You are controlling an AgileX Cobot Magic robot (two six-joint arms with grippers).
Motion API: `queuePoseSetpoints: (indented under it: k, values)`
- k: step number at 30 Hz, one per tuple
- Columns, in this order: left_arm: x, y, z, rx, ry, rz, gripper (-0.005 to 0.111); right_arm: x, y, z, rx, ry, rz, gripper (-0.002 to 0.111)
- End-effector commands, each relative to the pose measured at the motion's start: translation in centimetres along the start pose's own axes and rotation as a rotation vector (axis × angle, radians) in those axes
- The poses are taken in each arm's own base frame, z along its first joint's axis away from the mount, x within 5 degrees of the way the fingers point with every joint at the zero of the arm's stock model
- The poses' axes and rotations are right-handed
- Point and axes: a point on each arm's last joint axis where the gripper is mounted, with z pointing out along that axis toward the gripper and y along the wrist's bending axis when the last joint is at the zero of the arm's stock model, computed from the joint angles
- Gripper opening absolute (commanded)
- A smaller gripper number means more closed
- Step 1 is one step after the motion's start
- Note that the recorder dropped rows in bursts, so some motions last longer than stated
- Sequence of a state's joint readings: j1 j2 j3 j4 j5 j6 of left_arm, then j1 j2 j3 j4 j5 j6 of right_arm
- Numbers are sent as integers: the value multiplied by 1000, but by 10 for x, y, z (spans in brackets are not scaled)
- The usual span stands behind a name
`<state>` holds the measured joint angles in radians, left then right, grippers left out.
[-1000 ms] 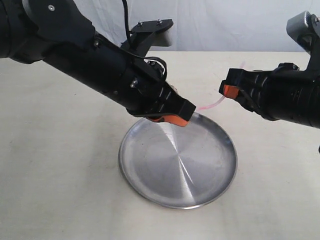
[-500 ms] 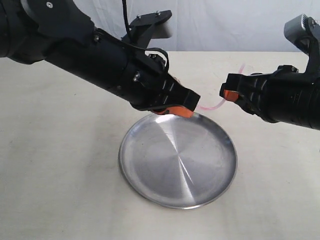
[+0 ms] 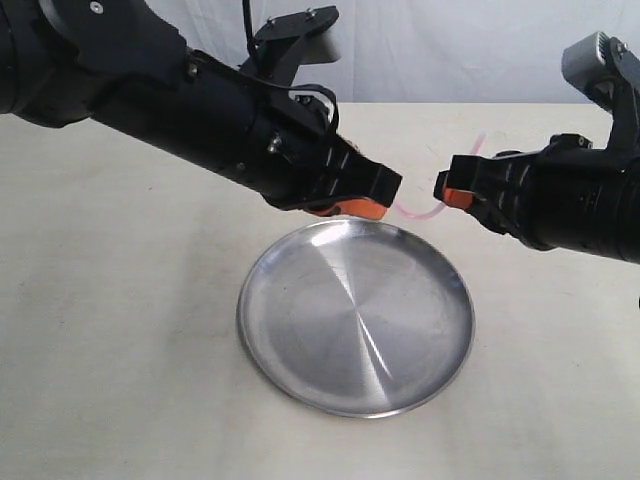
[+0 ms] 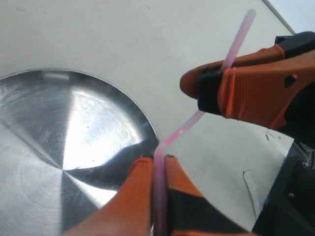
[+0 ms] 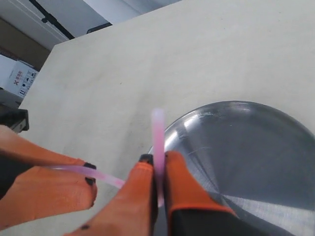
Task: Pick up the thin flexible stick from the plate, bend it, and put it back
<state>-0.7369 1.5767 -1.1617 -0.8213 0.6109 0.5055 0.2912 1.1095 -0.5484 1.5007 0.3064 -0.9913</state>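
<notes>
The left arm is reaching in from the left side of the exterior view, angled downward toward the centre. The left gripper (image 3: 368,198) is hovering high above the level of the plate (image 3: 262,345), and its orange fingertips are closing tightly on one end of the thin flexible stick (image 3: 414,212). In the left wrist view, the stick is running up between the two pressed-together fingertips (image 4: 142,172) and is kinking sharply just past them.

The stick is hanging in the air, clear of the plate, and is spanning the short gap between the two grippers. In the exterior view this span is sagging in a shallow downward curve beyond the plate's far rim.

The right gripper (image 3: 447,190) is sitting near the left gripper at about the same height, and it is clamping the other part of the stick. A short free end is projecting past its fingertips. The right arm is extending in from the right side.

The plate is lying flat on the pale tabletop (image 3: 120,330), below and in front of both grippers.
</notes>
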Motion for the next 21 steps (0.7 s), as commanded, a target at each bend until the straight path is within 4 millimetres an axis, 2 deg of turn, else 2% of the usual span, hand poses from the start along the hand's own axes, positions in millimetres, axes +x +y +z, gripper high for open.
queuePoseSetpoints:
  k: [1, 8, 21]
  values:
    - [-10, -3, -4, 8, -98, -57, 0, 12, 14, -1, -145, 106, -8, -1]
    - [-11, -3, -4, 10, -99, -60, 0, 16, 20, 1, -170, 130, -21, -1]
    - [-8, -5, -3, 28, -69, -52, 0, 16, 18, 5, -125, 108, -8, -1]
